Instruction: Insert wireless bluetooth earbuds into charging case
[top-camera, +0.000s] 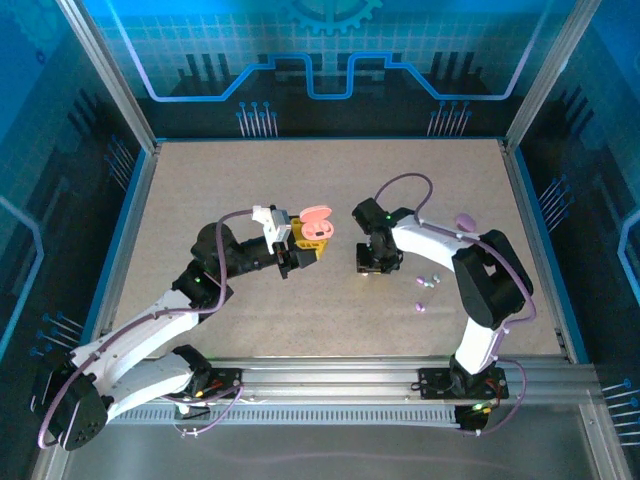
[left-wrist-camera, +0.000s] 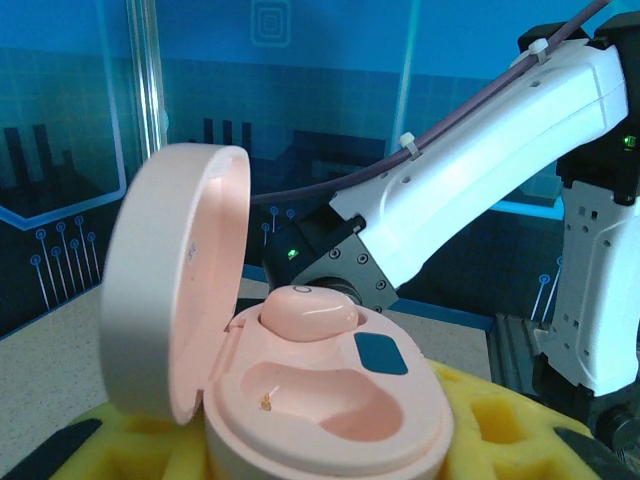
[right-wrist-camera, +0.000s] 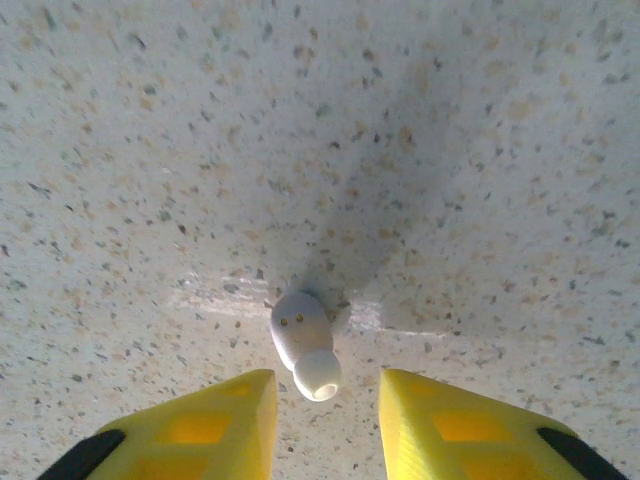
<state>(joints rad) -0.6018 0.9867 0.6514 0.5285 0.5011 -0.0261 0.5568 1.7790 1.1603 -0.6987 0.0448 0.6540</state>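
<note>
The left gripper (top-camera: 303, 246) is clamped on a pink case (left-wrist-camera: 330, 420), whose lid (left-wrist-camera: 175, 290) stands open at the fingers' left. A pink earbud (left-wrist-camera: 308, 315) sits in the far slot, and the near slot (left-wrist-camera: 330, 395) lies empty. The right gripper (right-wrist-camera: 325, 410) points down at the table (right-wrist-camera: 450, 150) with its jaws apart. A white earbud (right-wrist-camera: 303, 345) lies between and just ahead of its fingertips, untouched. Loose earbuds (top-camera: 434, 280) and a purple case (top-camera: 463, 218) lie to its right.

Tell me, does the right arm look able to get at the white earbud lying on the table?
Probably yes. The right gripper hangs just over the white earbud, its jaws open on either side of it, and the table around it is bare.
</note>
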